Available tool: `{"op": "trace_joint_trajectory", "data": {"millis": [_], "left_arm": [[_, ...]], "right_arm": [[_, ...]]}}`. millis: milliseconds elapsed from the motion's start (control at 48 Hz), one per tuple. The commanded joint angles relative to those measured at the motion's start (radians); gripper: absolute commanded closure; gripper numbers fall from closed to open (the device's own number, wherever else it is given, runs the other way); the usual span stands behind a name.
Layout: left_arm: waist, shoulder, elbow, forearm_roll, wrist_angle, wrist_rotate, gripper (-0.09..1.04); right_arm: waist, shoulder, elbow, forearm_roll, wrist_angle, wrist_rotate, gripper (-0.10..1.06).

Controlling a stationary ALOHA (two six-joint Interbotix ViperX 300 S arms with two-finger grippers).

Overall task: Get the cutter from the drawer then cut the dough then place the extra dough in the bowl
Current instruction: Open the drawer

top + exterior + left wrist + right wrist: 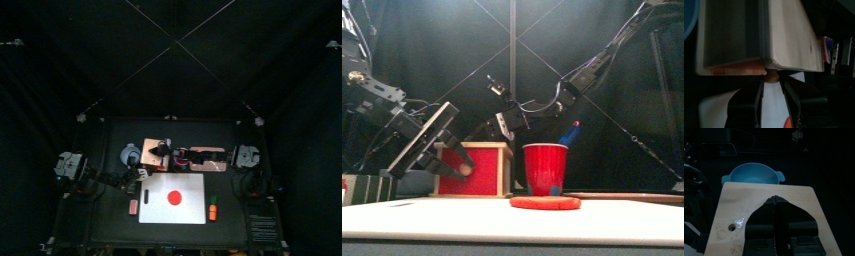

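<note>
The left hand (771,81) is clamped on the small knob (771,75) of the red drawer front (481,175) of the pale wooden box (791,40). The right hand (777,203), its jaws pressed together, sits on the box's top, with the blue-grey bowl (754,175) just beyond the box. The red dough (545,202) lies as a flat disc on the white cutting board (422,225) on the surface (107,225), just in front of the red cup (545,168)

Overhead, table-level, wrist-close (box (203,157) shared)
</note>
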Motion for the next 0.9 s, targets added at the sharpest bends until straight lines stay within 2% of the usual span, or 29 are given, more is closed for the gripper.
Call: {"op": "trace_joint_trajectory", "data": {"millis": [21, 583, 896], "left_arm": [[-0.006, -0.009, -0.011, 0.014, -0.002, 0.005, 0.35], [-0.117, 0.025, -0.048, 0.002, 0.032, 0.002, 0.35], [-0.196, 0.018, -0.048, -0.054, 0.055, 0.002, 0.35]], "right_arm": [[0.003, 0.003, 0.015, -0.003, 0.028, -0.003, 1.02], [0.006, -0.008, 0.040, -0.005, 0.038, -0.003, 1.02], [0.000, -0.008, 0.031, -0.002, 0.048, -0.003, 1.02]]}}
